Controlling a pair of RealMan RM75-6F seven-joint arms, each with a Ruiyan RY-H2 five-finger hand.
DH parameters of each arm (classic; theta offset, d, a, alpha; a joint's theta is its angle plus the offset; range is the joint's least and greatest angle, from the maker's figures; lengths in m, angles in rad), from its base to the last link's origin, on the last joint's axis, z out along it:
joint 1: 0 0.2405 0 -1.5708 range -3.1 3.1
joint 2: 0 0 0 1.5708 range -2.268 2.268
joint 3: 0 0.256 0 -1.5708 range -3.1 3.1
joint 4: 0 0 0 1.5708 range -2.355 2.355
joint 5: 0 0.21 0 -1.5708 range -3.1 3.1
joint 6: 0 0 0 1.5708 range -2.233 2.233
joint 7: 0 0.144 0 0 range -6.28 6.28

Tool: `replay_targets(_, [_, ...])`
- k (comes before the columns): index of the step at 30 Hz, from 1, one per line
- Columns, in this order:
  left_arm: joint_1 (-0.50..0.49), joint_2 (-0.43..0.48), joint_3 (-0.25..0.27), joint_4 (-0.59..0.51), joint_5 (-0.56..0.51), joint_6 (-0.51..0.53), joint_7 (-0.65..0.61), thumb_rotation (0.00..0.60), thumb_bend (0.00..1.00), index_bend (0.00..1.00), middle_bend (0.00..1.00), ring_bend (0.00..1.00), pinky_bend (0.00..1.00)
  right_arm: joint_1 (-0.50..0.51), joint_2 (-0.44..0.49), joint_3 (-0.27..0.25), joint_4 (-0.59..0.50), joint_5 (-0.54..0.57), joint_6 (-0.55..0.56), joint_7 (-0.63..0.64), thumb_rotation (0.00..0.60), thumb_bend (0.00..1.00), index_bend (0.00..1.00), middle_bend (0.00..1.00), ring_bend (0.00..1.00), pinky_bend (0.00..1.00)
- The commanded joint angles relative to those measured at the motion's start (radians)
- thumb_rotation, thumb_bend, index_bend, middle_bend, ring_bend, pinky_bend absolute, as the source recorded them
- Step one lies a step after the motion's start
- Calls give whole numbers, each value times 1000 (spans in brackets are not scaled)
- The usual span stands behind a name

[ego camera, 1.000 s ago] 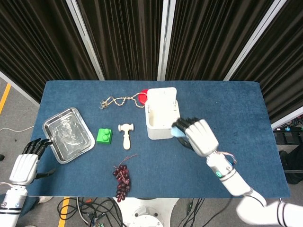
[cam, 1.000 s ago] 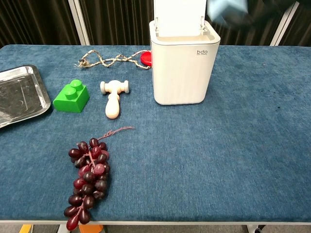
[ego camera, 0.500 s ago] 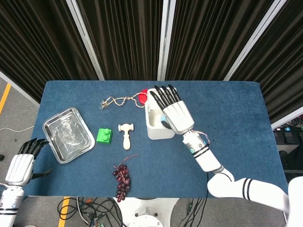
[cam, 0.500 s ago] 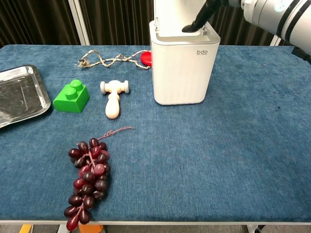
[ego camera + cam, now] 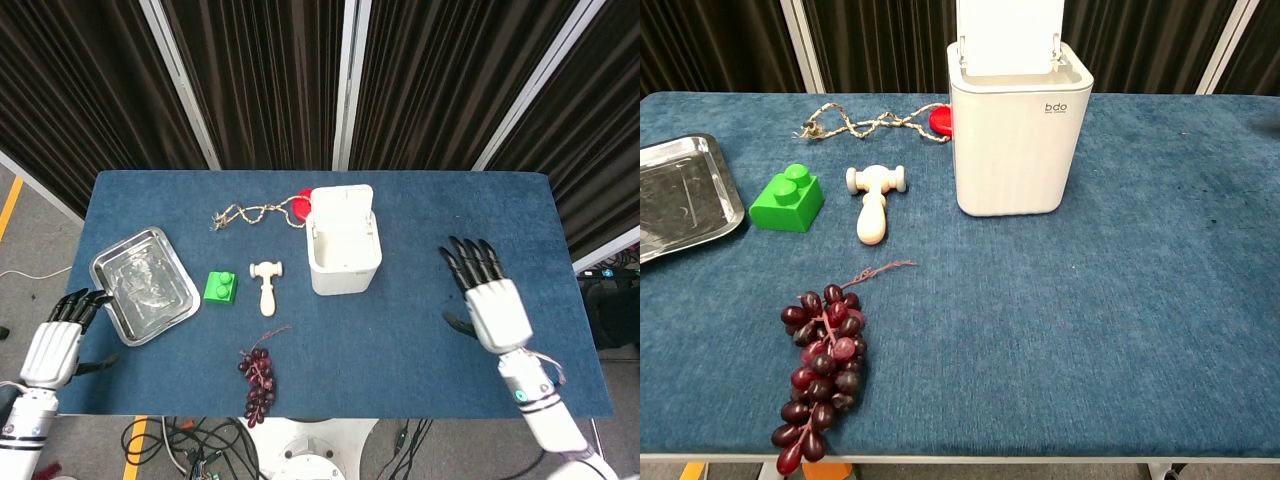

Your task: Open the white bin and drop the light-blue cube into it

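The white bin [image 5: 343,252] [image 5: 1018,140] stands on the blue table with its lid [image 5: 343,205] [image 5: 1008,34] tipped up at the back. No light-blue cube shows in either view, and the bin's inside is mostly hidden from me. My right hand [image 5: 489,299] is over the table to the right of the bin, fingers spread and holding nothing. My left hand [image 5: 55,341] hangs off the table's left front corner, near the tray, its fingers loosely extended and empty. Neither hand shows in the chest view.
A steel tray [image 5: 144,284] [image 5: 678,196] lies at the left. A green brick [image 5: 221,288] [image 5: 787,198], a wooden mallet [image 5: 266,282] [image 5: 874,199], dark grapes [image 5: 258,379] [image 5: 818,365], a rope [image 5: 246,213] [image 5: 859,125] and a red disc [image 5: 302,204] [image 5: 940,120] sit left of the bin.
One second ago my right hand carried the light-blue cube beside the bin, then reached over the opening. Now it has drawn back to the right, empty, and the cube is out of sight.
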Motion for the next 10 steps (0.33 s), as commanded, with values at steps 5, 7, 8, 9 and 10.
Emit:
replay_targets(5, [-2,6,-2,-14,6,6,9,600,50,194,137,72,117,-193,-10,-114,180,-24,130,75,600,23,0,0,0,0])
replay_targets(7, [-3,8,-1,-16,8,6,15,600,50,195,137,72,117,-210,-26,-110,208,-16,138,82,600,30,0,0,0,0])
replay_targets(8, [-3,9,0,-18,8,6,17,600,50,194,137,72,117,-215,-29,-109,214,-16,139,85,600,35,0,0,0,0])
replay_targets(9, [-2,9,-1,-19,7,7,19,600,50,194,137,72,117,-218,-31,-108,217,-17,139,87,600,39,0,0,0,0])
replay_targets(10, [-2,10,-2,-20,5,9,20,600,50,194,137,72,117,-222,-32,-107,220,-21,139,89,600,43,0,0,0,0])
